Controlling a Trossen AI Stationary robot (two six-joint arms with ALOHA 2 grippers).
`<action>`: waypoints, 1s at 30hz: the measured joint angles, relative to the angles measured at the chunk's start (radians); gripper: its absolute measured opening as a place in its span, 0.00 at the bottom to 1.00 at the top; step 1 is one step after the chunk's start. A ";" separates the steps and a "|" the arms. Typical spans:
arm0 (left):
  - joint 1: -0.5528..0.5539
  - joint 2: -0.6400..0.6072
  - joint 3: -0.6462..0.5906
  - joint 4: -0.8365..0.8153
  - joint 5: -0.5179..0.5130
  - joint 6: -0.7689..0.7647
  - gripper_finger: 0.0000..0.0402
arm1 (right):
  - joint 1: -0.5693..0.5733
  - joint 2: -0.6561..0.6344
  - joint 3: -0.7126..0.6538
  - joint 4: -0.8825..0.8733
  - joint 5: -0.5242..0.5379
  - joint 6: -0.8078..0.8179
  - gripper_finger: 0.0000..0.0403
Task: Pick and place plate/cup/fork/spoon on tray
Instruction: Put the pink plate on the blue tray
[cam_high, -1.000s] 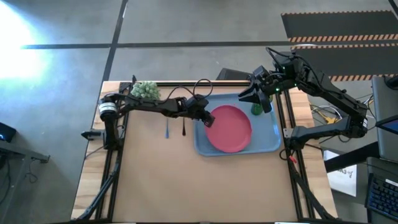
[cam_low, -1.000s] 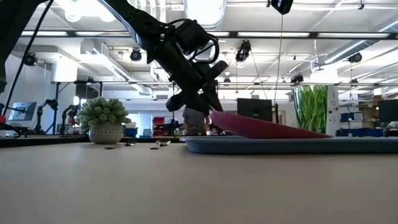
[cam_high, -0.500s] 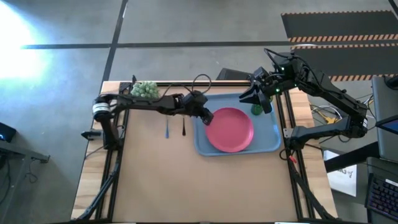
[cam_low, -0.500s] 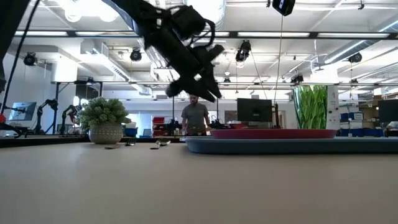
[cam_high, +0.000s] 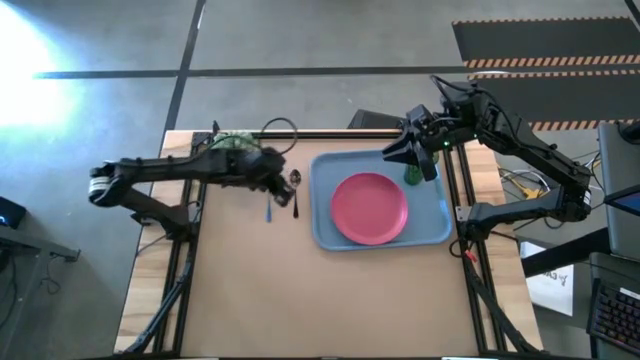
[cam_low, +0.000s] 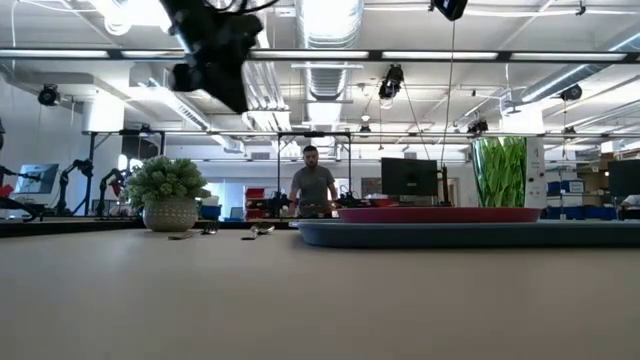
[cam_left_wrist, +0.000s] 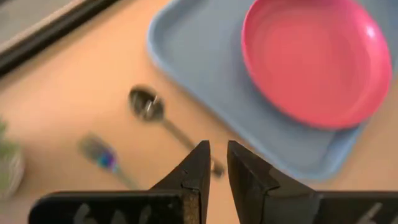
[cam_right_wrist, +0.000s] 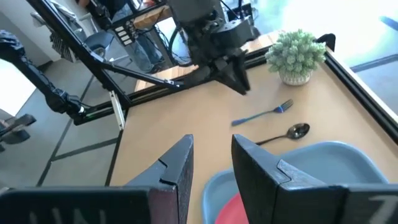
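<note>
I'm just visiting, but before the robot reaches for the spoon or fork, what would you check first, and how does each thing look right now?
1. Plate lies flat in the tray: ok.
2. Cup is on the tray, at its corner by the right gripper: ok.
3. Spoon and fork are on the tray: not ok, both lie on the table beside it.
4. Left gripper is empty: ok, nothing between its nearly closed fingers.
5. Left gripper is lined up over the spoon: ok, it hovers well above.
6. Right gripper is clear of the cup: ok, it is held well above it.
</note>
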 joint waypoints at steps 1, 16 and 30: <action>-0.009 -0.025 -0.023 -0.018 -0.001 -0.023 0.09 | 0.000 0.000 0.000 0.005 0.000 0.000 0.24; -0.063 -0.156 -0.463 0.154 0.092 -0.414 0.09 | 0.000 0.000 0.000 0.011 0.001 -0.001 0.24; -0.062 -0.128 -0.503 0.298 0.102 -0.414 0.09 | 0.000 0.000 0.000 -0.006 0.000 0.005 0.24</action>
